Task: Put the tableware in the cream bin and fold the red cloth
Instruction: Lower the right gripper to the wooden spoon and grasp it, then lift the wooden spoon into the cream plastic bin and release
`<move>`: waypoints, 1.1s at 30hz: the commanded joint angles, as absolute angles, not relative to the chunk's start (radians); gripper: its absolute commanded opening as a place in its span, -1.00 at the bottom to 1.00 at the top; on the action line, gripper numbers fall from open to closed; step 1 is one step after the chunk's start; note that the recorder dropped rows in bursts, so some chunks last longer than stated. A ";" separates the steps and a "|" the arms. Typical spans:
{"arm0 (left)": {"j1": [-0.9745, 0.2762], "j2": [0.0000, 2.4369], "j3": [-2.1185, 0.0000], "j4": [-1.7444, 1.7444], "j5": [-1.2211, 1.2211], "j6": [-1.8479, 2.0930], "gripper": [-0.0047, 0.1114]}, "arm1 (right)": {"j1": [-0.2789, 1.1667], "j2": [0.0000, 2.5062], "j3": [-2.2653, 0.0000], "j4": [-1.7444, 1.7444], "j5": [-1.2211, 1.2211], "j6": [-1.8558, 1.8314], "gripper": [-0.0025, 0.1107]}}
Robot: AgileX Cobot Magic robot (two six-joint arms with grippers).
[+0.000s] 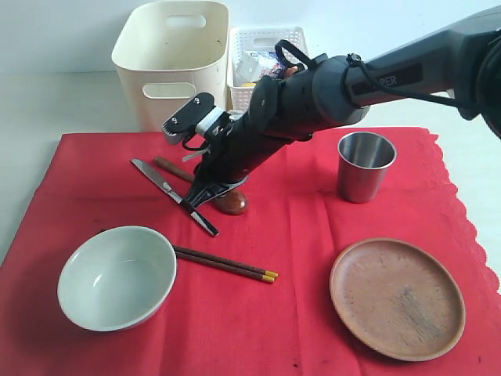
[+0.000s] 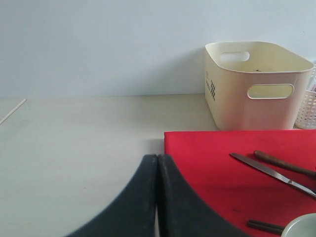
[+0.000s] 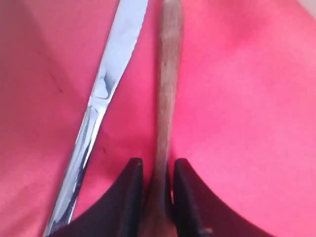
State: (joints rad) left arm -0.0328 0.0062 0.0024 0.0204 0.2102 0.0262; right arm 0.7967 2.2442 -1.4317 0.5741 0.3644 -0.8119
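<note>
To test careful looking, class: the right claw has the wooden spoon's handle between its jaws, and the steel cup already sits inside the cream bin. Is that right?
No. The exterior view shows the steel cup standing on the red cloth, outside the cream bin. The right claw does have the handle of the wooden spoon between its jaws.

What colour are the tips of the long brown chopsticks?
Yellow chopstick tips, clearest in the exterior view.

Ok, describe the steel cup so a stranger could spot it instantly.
Find the big red cloth. Towards its right scalloped edge in the exterior view, behind the round wooden plate, stands the steel cup. It is the only upright, shiny metal vessel there.
</note>
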 commanded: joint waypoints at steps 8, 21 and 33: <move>-0.030 0.000 0.000 0.022 0.209 0.023 -0.92 | 0.792 2.189 -1.433 0.543 0.421 -0.810 -0.96; -0.030 0.000 0.000 0.022 0.209 0.023 -0.92 | 0.792 2.023 -1.433 0.539 0.412 -0.810 -0.96; -0.030 0.000 0.000 0.022 0.209 0.023 -0.92 | 0.792 2.018 -1.546 0.574 0.131 -0.750 -0.96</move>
